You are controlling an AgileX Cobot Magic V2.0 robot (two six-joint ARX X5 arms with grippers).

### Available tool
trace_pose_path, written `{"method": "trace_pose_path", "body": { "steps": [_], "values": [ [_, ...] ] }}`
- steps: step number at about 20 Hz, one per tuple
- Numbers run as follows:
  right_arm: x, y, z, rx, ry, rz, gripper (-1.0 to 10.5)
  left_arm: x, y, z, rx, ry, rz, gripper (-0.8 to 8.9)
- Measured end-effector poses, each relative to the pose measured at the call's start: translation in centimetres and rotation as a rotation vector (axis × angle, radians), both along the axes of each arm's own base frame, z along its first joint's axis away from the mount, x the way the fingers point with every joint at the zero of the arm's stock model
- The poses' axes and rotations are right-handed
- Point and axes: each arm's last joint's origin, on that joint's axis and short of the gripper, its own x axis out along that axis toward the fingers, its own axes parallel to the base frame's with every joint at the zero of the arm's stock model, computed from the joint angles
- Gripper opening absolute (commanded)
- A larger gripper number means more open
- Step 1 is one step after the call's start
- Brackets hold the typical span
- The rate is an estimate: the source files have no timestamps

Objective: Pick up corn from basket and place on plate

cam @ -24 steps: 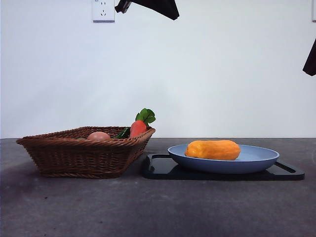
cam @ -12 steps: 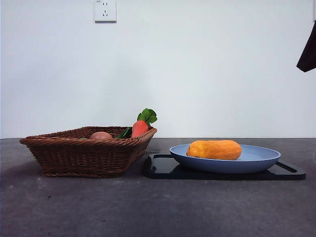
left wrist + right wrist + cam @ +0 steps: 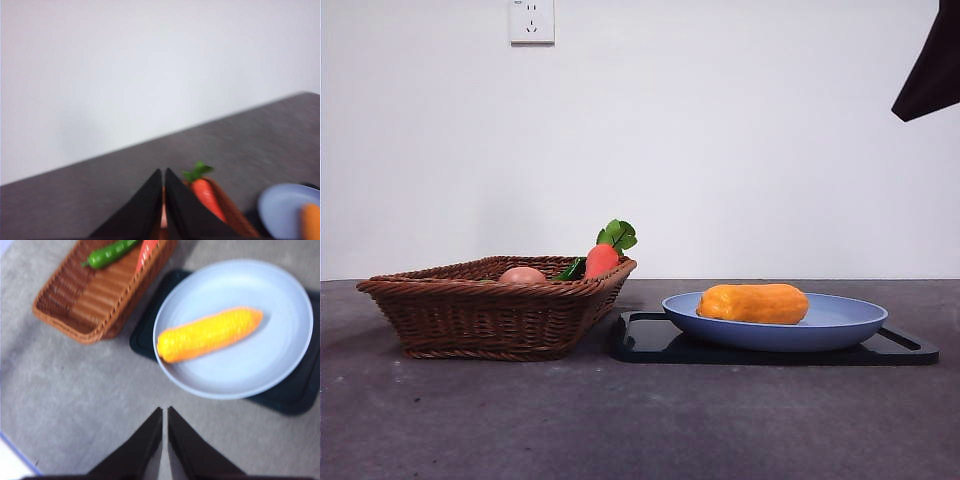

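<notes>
Corn, front view: one cob lies on its side in the one blue plate, which sits on one black tray.
Basket, front view: one wicker basket just beside the tray holds one carrot and one peach-coloured round item.
Arm, front view: one dark tip at the upper right, larger and further in than half a second ago; everything else unmoved.
Left wrist view: left gripper, jaws pressed together and empty, high up and drawn back from the basket's carrot.
Right wrist view: right gripper, jaws together and empty, above bare table near the plate; corn on it; one green pepper in the basket.
</notes>
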Motion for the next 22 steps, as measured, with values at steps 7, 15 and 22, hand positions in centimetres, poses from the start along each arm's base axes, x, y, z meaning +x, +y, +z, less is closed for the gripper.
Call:
{"method": "trace_pose_path", "body": {
  "steps": [7,15,22],
  "values": [
    [0.5,0.1,0.6,0.014,-0.078,0.000,0.0,-3.3,0.7,-12.4,-0.090,-0.043,0.174,0.08],
    [0.9,0.2,1.2,0.028,-0.157,0.000,0.0,-5.0,0.8,-21.9,-0.099,0.015,0.274,0.08],
    [1.1,0.2,1.5,0.037,-0.205,0.000,0.0,-5.4,0.8,-25.4,-0.098,0.077,0.277,0.08]
  ]
}}
